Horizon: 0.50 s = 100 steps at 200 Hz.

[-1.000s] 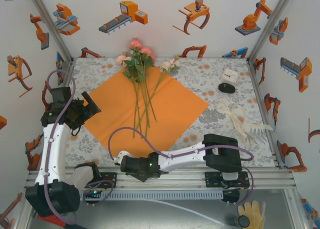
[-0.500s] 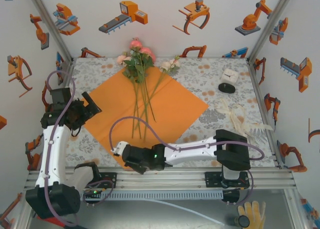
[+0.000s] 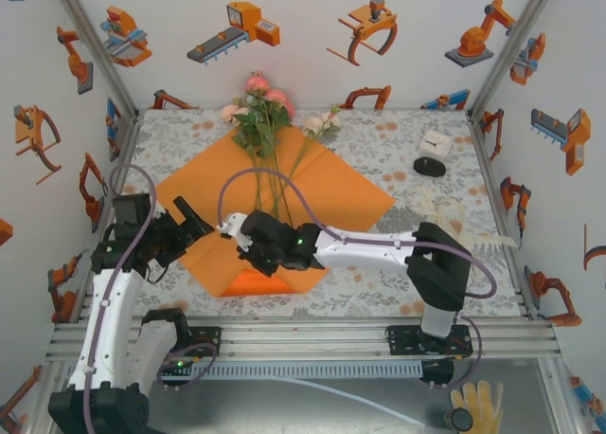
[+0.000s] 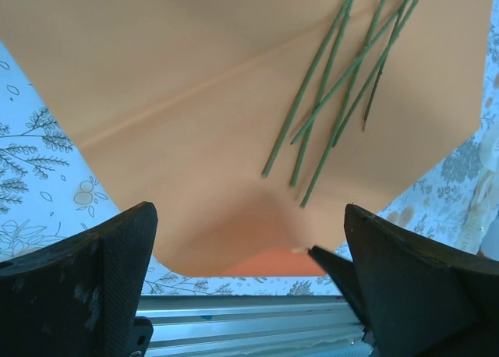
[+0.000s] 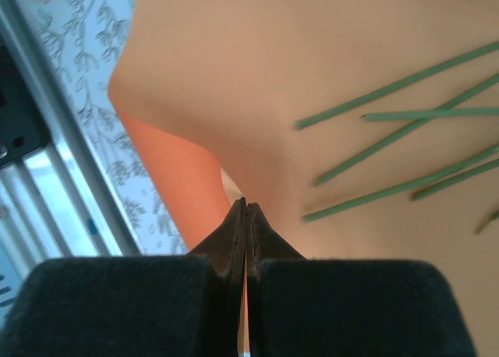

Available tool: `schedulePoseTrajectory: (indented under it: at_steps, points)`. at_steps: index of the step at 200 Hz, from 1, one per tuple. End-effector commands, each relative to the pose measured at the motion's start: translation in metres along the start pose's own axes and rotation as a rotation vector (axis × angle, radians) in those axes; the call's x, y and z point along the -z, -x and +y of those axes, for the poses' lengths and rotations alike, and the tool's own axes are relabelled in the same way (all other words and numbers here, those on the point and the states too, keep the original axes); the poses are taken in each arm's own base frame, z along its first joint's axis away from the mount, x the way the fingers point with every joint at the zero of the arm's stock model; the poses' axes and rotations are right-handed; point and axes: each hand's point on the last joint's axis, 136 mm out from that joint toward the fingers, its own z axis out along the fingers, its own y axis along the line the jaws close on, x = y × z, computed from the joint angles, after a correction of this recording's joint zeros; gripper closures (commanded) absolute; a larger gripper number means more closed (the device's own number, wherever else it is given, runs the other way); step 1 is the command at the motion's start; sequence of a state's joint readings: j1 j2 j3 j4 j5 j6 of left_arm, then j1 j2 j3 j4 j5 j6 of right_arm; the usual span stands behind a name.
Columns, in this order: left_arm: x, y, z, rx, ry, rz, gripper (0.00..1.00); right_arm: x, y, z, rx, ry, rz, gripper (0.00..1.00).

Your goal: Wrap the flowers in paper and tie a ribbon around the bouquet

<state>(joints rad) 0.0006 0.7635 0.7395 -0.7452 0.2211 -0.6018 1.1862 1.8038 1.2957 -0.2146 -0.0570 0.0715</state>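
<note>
Right jaws clenched on the lifted near corner of the paper (image 5: 234, 76); the flowers (image 3: 258, 121) lie just ahead and right, stems running crosswise. Left jaws released, paper ahead of them; right arm (image 3: 369, 249) judged nearer.

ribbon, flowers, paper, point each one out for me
ribbon (image 3: 437, 207), top external view, its loose cream loops
flowers (image 3: 260, 121), top external view, green leaves below blooms
paper (image 3: 346, 192), top external view, bare right half

Quick count: 1 paper (image 3: 327, 192), 1 flowers (image 3: 260, 112) bunch, 1 ribbon (image 3: 454, 227), 2 arms (image 3: 114, 306) (image 3: 369, 249), 1 white box (image 3: 436, 142), 1 black disc (image 3: 429, 167), 1 glove (image 3: 476, 399).
</note>
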Motion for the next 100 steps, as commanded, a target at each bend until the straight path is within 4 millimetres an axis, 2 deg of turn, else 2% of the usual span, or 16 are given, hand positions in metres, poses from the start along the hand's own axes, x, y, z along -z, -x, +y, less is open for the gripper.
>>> schedulePoseTrajectory:
  at_steps: [1, 28, 47, 64, 100]
  points:
    - [0.000, -0.009, 0.001, 0.028, -0.011, 0.002, 0.03, -0.004, 0.021, -0.020, 0.060, -0.009, -0.035, 1.00]
    - [-0.003, -0.020, 0.000, 0.013, -0.041, 0.028, 0.03, -0.006, 0.037, -0.058, 0.061, -0.061, -0.063, 1.00]
    - [-0.007, -0.027, -0.014, -0.013, -0.128, 0.058, 0.03, -0.009, 0.051, -0.081, 0.074, -0.093, -0.101, 1.00]
    - [-0.011, -0.030, -0.018, -0.011, -0.155, 0.073, 0.03, -0.017, 0.060, -0.094, 0.067, -0.088, -0.130, 1.00]
    - [-0.017, -0.036, -0.021, -0.009, -0.178, 0.101, 0.03, -0.030, 0.064, -0.123, 0.057, -0.132, -0.128, 1.00]
